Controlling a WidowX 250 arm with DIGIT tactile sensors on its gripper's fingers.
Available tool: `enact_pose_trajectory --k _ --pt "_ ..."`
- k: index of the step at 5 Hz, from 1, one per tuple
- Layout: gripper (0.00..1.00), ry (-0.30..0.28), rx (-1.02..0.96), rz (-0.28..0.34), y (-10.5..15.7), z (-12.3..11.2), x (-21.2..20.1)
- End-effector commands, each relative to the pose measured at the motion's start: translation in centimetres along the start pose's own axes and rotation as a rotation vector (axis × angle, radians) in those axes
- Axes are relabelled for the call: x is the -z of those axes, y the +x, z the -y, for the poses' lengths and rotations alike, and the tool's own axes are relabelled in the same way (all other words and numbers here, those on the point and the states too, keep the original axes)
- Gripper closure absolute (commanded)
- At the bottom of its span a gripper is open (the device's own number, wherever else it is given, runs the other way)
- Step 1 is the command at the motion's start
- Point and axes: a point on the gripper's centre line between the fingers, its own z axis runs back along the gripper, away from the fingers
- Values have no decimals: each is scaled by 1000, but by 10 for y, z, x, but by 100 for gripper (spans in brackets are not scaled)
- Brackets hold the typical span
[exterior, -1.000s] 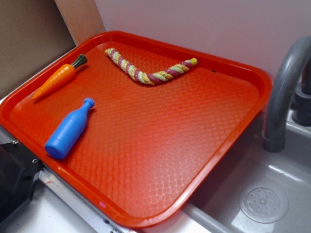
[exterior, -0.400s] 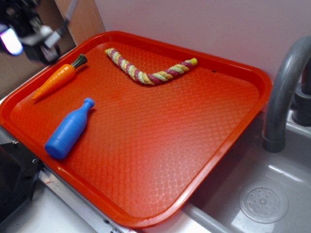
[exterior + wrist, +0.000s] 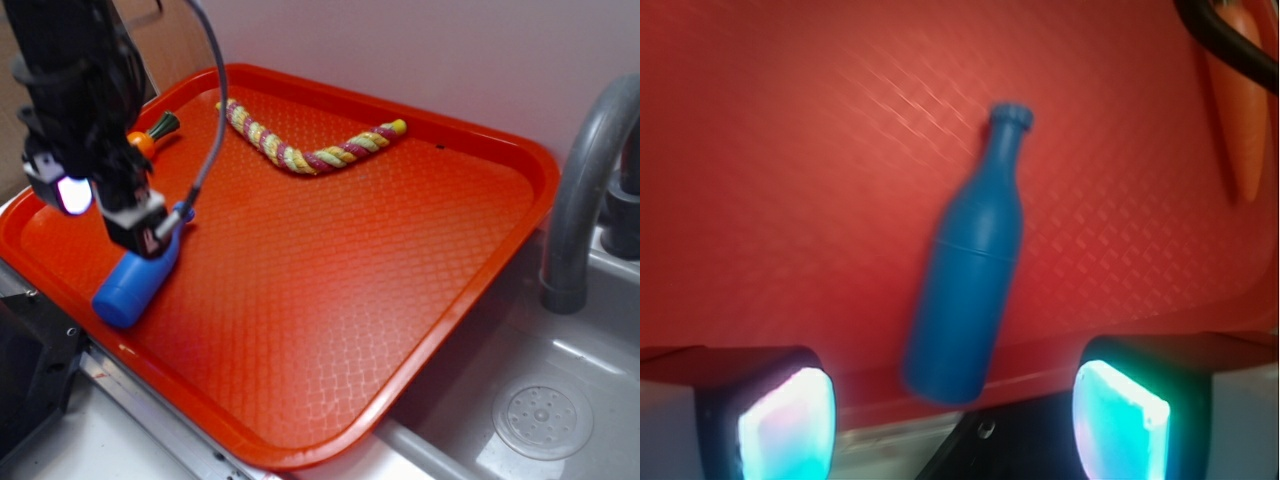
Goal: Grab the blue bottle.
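Observation:
The blue bottle (image 3: 127,289) lies on its side near the front left edge of the red tray (image 3: 350,260), cap pointing to the back. My gripper (image 3: 115,215) hovers just above it and hides its neck and upper body in the exterior view. The wrist view has the whole bottle (image 3: 975,270) ahead, its base between the two lit pads (image 3: 790,425). My gripper (image 3: 955,425) is open, jaws wide apart and touching nothing.
An orange toy carrot (image 3: 150,136) with a green top lies at the tray's left rim, partly behind the arm; the carrot (image 3: 1245,120) shows at the wrist view's right edge. A striped rope (image 3: 300,155) lies at the back. A grey faucet (image 3: 585,190) and sink drain (image 3: 543,420) are on the right.
The arm came in from the upper left and dropped down over the blue bottle. The bottle, carrot and rope have not moved.

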Motion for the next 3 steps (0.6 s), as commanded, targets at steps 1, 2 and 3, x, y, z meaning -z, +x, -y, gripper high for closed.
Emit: enact_pose_trajectory --k 1,2,3 --pt "0 13 -15 -8 3 -15 37" --pt "0 3 39 -31 0 -10 53" --pt "0 -8 71 -31 1 -8 61"
